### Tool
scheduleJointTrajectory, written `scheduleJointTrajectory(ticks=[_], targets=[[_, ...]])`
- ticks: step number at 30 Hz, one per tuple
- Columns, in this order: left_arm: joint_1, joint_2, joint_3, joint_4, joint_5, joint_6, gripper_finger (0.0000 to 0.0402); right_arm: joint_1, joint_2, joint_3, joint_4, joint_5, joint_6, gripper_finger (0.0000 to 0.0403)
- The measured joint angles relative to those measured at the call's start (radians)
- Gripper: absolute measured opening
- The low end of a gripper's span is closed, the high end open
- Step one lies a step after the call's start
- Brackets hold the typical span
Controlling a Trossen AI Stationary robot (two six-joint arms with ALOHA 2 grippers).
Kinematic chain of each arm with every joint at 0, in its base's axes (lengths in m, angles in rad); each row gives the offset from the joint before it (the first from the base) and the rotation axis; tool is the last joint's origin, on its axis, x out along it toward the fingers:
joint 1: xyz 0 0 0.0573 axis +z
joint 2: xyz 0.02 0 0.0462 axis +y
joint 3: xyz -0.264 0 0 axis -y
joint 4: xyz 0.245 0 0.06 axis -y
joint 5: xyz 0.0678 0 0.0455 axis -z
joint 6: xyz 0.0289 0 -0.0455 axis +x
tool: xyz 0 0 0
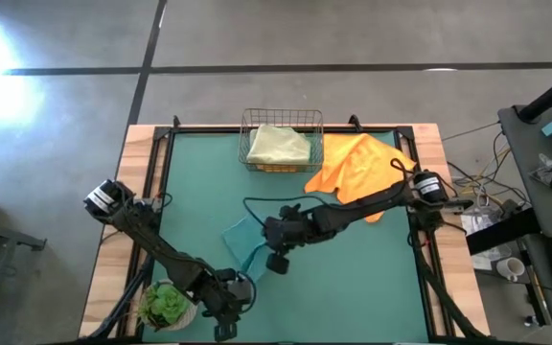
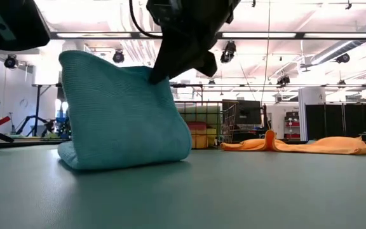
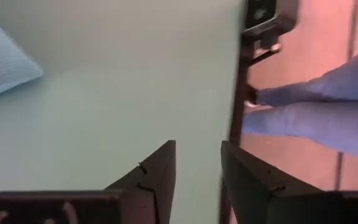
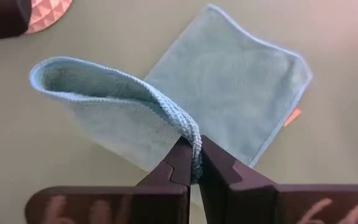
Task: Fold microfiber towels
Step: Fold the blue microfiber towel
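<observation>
We see the right gripper [image 4: 194, 163] pinched shut on the teal towel's [image 4: 229, 93] edge, mid-fold. The left gripper [image 3: 197, 174], slightly parted, holds nothing. An orange towel [image 1: 357, 165] lies unfolded; we judge most work remains.

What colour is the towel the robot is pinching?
Teal. The right gripper pinches the teal towel by an edge; the right wrist view shows it best.

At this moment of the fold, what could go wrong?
1. The right gripper pinches only the teal towel's edge, so the cloth may slip out or bunch.
2. Carrying that edge farther may drag the whole towel across the table mat instead of folding it.
3. The left gripper, open near the potted plant, could bump it.
</observation>
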Motion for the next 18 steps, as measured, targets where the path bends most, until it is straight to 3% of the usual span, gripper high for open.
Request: scheduleJointTrajectory(ticks=[11, 18], targets=[[-0.006, -0.046, 0.013, -0.348, -0.049, -0.03, 0.0077, -0.092, 0.072, 0.003, 0.127, -0.041, -0.01, 0.0009], [-0.014, -0.159, 0.001, -0.414, -0.13, -0.055, 0.0068, -0.149, 0.142, 0.05, 0.158, -0.033, -0.018, 0.0009]])
